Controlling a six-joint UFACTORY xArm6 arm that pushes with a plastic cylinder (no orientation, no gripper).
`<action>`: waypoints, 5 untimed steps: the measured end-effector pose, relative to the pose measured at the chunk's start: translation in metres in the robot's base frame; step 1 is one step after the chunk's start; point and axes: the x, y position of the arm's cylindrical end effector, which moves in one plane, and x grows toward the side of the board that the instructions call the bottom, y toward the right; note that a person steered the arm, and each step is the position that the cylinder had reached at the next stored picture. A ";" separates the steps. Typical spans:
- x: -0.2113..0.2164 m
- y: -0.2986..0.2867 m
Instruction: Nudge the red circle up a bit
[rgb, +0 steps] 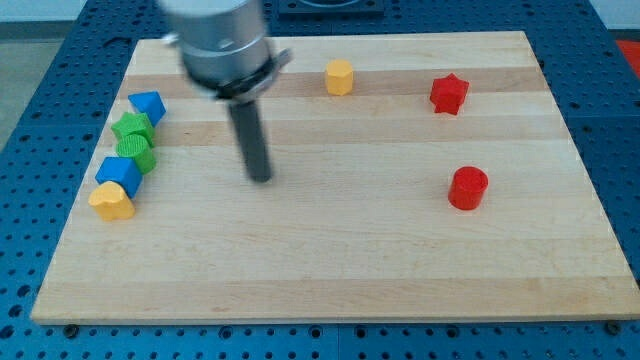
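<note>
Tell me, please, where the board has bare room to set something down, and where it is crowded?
Bare room: the whole bottom strip, and the stretch between my tip and the red circle. Crowded: the left edge, where the blue, green, green, blue and yellow blocks cluster.

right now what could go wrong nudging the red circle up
My tip sits far to the view's left of the red circle, so a straight run in would likely shove it toward the view's right, not up. Pushing too hard upward could send it into the red star above it. An off-centre contact could make the round block slip sideways.
</note>
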 end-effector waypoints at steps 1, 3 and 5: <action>-0.018 0.110; 0.001 0.277; 0.075 0.255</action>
